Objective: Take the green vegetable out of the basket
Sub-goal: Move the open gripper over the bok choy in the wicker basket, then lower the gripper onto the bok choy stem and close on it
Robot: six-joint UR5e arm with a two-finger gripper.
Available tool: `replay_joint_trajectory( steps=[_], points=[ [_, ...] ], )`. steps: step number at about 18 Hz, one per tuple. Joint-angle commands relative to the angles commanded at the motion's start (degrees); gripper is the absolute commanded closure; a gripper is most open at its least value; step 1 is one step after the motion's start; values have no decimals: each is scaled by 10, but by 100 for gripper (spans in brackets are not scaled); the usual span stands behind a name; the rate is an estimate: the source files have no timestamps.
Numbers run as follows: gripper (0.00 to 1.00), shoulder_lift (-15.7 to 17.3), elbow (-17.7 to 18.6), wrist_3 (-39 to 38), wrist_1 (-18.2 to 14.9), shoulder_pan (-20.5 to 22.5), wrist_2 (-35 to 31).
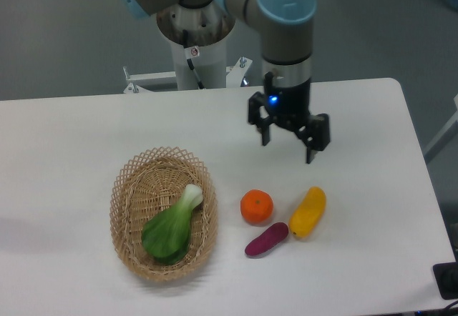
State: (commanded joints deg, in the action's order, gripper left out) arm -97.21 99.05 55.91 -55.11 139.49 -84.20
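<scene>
Approach step: tool (287,141) is hanging released and empty at upper centre of frame, while green vegetable (170,226) is lying in basket (127,187) at lower left; next move is likely calling for leftward travel, then descent.

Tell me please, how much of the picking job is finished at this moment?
Nothing looks done yet: the green vegetable lies inside the basket, untouched. In hand: the pincer is open and empty above the table, near the orange, away from the basket. Left: reach over the basket, descend, grip the vegetable and lift it.
</scene>
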Motion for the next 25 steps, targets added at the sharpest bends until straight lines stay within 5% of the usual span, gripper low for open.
replay_joint_trajectory(
  steps=[11, 17, 21, 25],
  points=[
    [0, -41, -2, -119, 23, -116, -26],
    [0, -54, 19, -162, 26, -123, -25],
    [0, -87, 37, -177, 69, -143, -26],
    [0, -110, 49, -176, 75, -146, -27]
  ],
)
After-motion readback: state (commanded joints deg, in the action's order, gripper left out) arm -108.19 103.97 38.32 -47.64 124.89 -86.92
